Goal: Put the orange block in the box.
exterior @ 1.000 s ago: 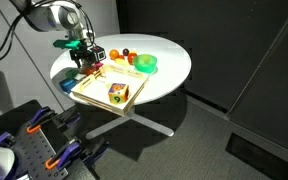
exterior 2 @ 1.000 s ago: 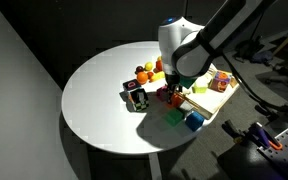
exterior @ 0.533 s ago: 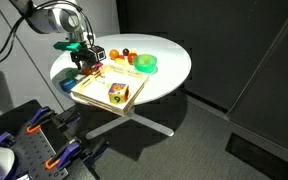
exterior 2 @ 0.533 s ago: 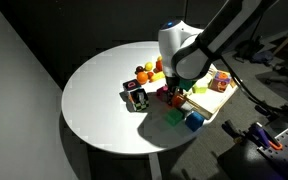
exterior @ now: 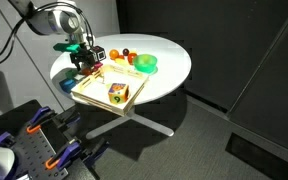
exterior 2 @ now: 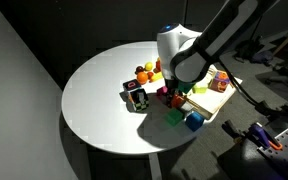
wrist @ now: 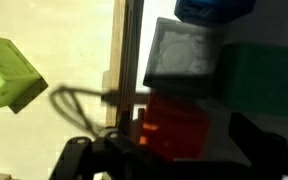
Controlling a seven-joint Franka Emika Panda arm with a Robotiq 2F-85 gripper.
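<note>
In the wrist view an orange-red block (wrist: 174, 125) sits between my gripper's (wrist: 174, 152) two dark fingers, with a gap showing on its right side. The gripper is open and low over the table. In both exterior views the gripper (exterior: 81, 66) (exterior 2: 174, 93) hangs over a cluster of blocks right beside the shallow wooden box (exterior: 92, 96) (exterior 2: 212, 104). The arm hides most of the orange block in those views. The box holds a multicoloured cube (exterior: 116, 93) (exterior 2: 220, 82).
Around the gripper lie a light green block (wrist: 9, 75) (exterior 2: 174, 117), a blue block (exterior 2: 192, 121), a grey block (wrist: 184, 52) and a dark green one (wrist: 266, 78). A green bowl (exterior: 144, 64) and small toys stand farther along the round white table (exterior: 174, 55).
</note>
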